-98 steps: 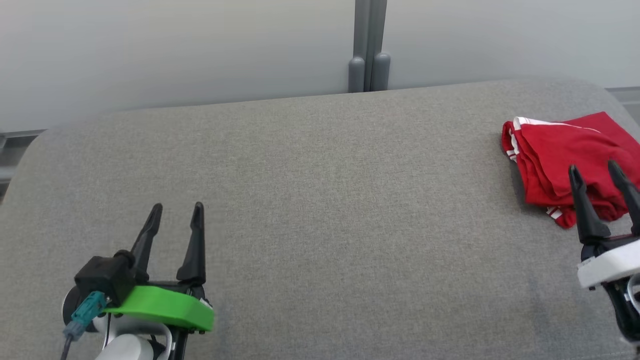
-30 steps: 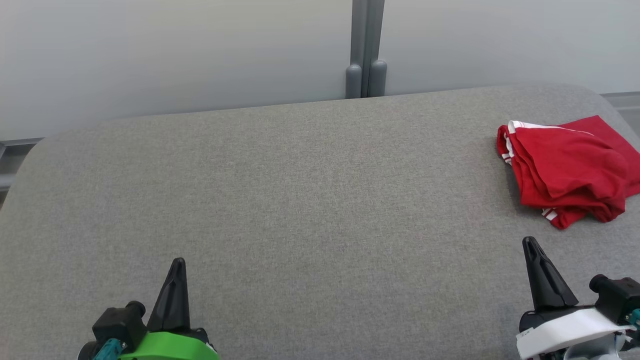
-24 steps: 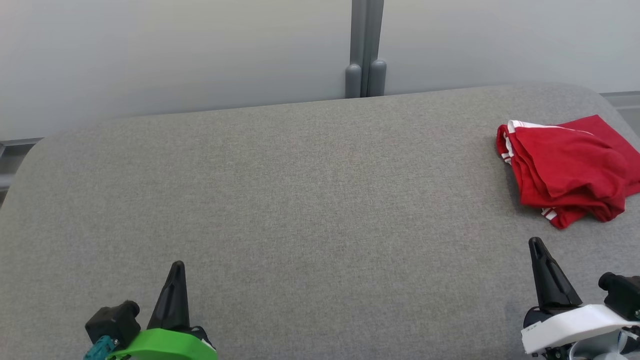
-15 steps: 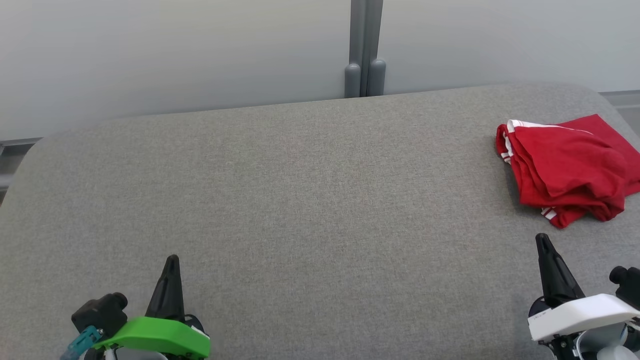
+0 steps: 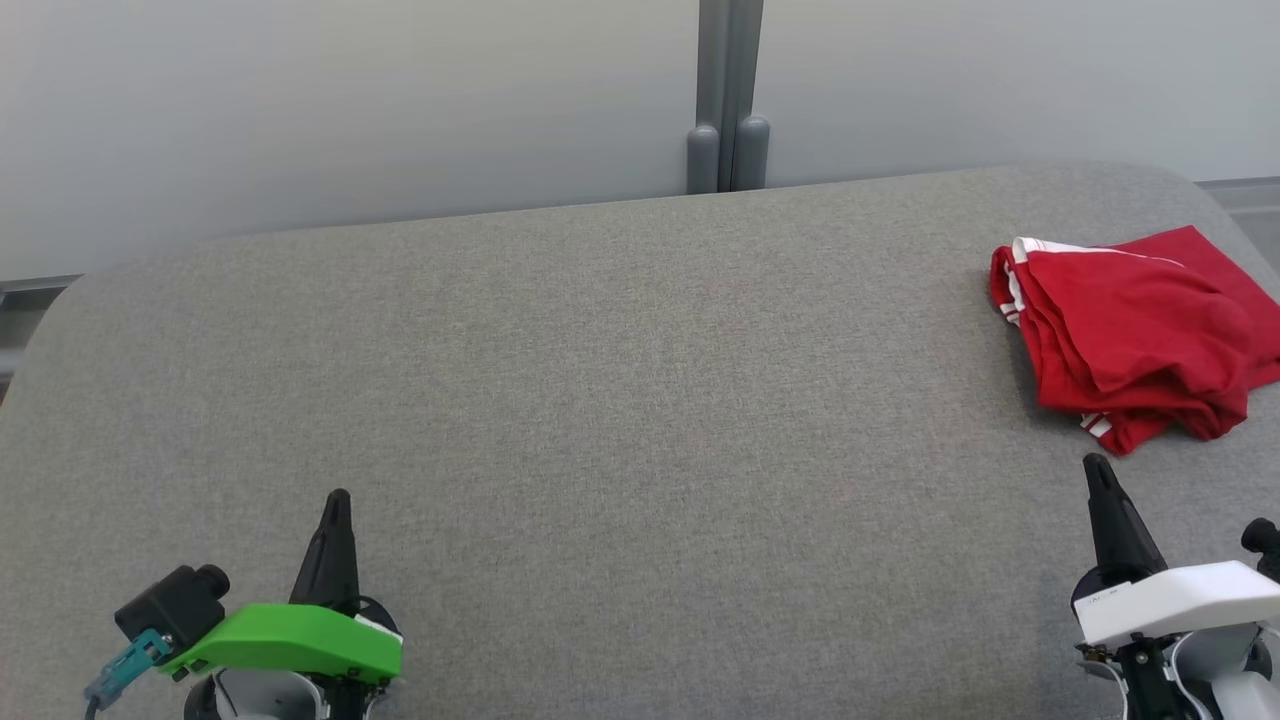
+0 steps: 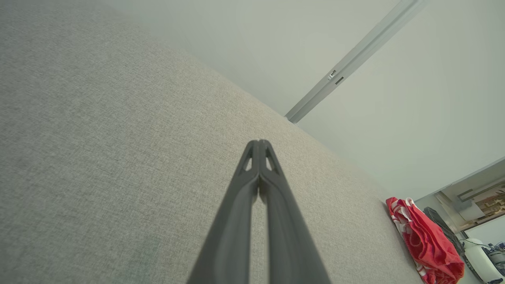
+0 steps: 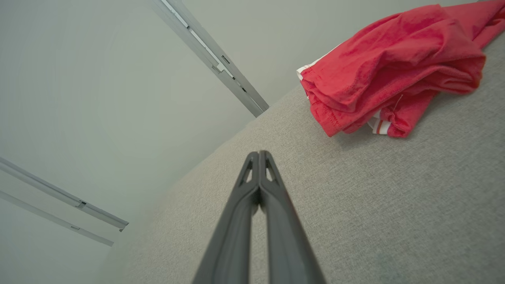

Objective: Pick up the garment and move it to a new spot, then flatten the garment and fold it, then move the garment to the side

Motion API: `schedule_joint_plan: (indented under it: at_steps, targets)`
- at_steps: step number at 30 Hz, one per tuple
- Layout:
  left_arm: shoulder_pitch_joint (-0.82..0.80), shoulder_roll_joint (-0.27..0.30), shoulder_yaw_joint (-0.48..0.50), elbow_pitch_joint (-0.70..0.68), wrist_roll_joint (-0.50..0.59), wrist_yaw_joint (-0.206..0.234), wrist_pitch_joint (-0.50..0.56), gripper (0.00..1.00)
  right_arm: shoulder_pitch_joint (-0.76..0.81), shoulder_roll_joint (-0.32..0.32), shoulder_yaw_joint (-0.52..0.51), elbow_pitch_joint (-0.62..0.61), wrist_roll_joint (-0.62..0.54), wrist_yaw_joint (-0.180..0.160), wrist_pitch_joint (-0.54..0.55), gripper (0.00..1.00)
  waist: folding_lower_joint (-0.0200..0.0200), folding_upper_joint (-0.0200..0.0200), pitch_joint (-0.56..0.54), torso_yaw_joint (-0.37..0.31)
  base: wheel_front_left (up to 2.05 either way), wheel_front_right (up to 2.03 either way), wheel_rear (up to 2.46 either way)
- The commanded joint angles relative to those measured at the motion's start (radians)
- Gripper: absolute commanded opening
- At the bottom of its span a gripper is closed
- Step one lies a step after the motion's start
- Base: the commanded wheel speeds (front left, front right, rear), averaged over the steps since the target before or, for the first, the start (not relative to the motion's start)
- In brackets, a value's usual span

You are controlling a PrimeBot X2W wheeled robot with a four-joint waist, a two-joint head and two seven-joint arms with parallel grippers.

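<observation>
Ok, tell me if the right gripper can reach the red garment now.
Probably yes: only bare grey cushion lies between the right gripper and the red garment. Its jaws are shut, so they must open first.

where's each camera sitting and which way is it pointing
head view: on the head, facing forward and down at the grey padded surface; shut left gripper lower left, shut right gripper lower right.
left wrist view: on that wrist, along its shut fingers toward the wall.
right wrist view: on that wrist, along its shut fingers toward the wall.
shared: all three show the red garment.
</observation>
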Motion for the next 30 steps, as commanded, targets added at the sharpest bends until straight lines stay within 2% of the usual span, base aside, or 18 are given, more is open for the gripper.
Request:
schedule_joint_plan:
  at_steps: [1,30]
  targets:
    - [-0.035,-0.001,0.013,-0.002,-0.031,-0.008,0.006,0.00,-0.029,-0.004,-0.013,-0.005,0.031,0.000,0.010,0.00,0.0000,0.0000,0.000,0.000,0.00,0.00,0.00]
    - [-0.112,-0.039,0.075,0.065,-0.324,-0.062,0.078,0.00,-0.101,0.035,-0.088,0.066,0.329,0.000,0.119,0.00,0.0000,0.0000,0.005,-0.006,0.00,0.00,0.00]
